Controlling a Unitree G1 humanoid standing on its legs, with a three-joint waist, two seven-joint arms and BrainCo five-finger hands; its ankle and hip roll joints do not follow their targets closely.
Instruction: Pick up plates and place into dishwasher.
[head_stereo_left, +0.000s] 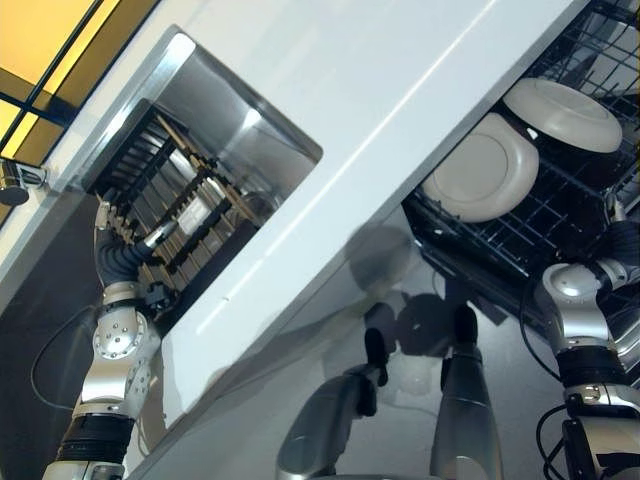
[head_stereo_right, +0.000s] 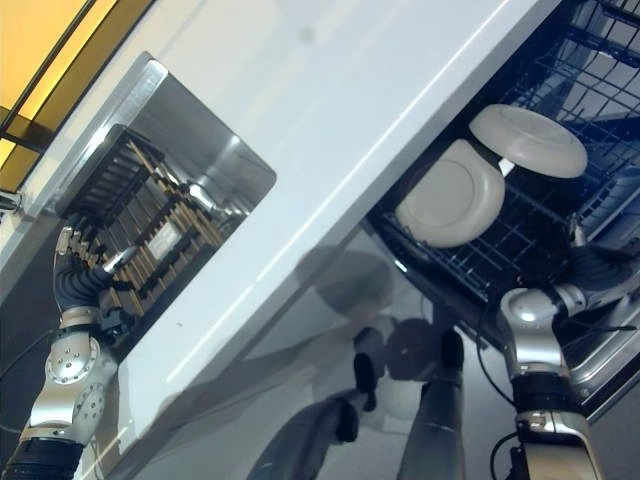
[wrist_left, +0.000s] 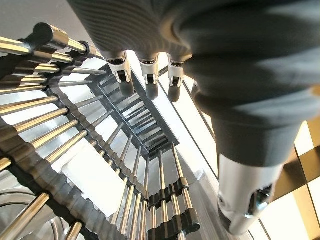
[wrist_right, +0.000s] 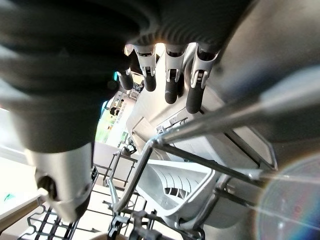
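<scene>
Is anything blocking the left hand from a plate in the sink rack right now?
No plate is visible in the drying rack in the sink. The left hand hovers over bare rods, fingers relaxed and empty. Two plates already sit in the dishwasher rack by the right hand.

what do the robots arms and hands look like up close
Both arms are silver-grey metal with rounded joint housings and black bands near the forearms. Each wrist and hand back sits under a dark ribbed cover. The left hand and the right hand have silver fingers ending in dark rounded tips, with a thicker silver thumb set apart.
</scene>
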